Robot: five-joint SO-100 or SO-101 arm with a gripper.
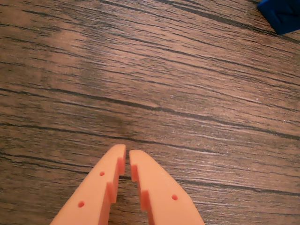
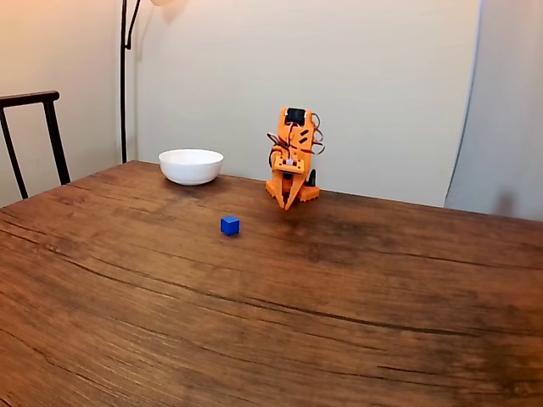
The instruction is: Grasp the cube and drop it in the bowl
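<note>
Your gripper (image 1: 127, 157) is clenched on nothing: in the wrist view the two orange fingertips sit nearly together with only a thin slit between them, pointing down at bare wood. The cube (image 1: 281, 15) shows at that view's top right corner, cut by the frame edge, well apart from the tips and off to the right of the line they point along. In the fixed view the arm is folded low near the far edge of the table (image 2: 356, 288), gripper (image 2: 288, 203) aimed down just in front of its base. The cube (image 2: 230, 225) rests alone on the wood, nearer the camera and to the left of the gripper. The bowl (image 2: 191, 165) stands further left and farther back, well apart from the cube, upright. Judging from this, you need to swing towards the cube's side and reach out before anything else, and spread the jaws on the way. A cube has no long axis to speak of, so squaring to its faces matters little.
</note>
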